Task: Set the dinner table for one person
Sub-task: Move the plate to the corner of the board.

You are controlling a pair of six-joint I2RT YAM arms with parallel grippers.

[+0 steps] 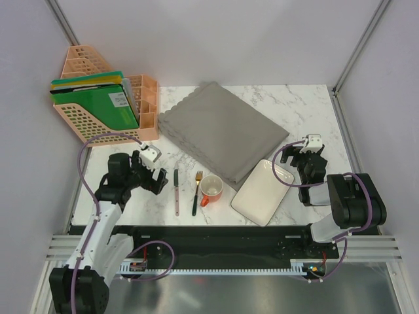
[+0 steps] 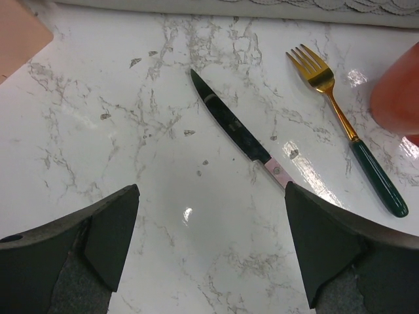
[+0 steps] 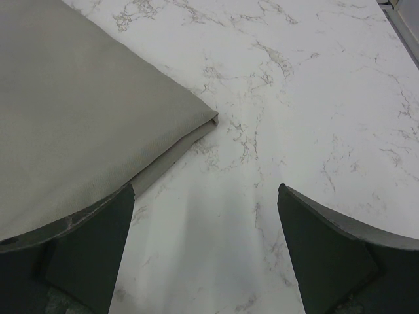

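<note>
1. One dinner table, a white marble top with grey veins. It fills the space in front of the arms and everything sits on it.
2. Two grippers. The left gripper has its jaws spread wide with nothing between them, and it hangs over bare marble just near the knife.
3. The right gripper is also wide open and holds nothing. It's by the right corner of the cloth.
4. One knife, one fork and one orange mug, side by side in the near middle.
5. One white plate, its far end up on the cloth edge.
6. A folded grey cloth; can't count the layers.
7. One peach file rack with green folders, at far left.
</note>
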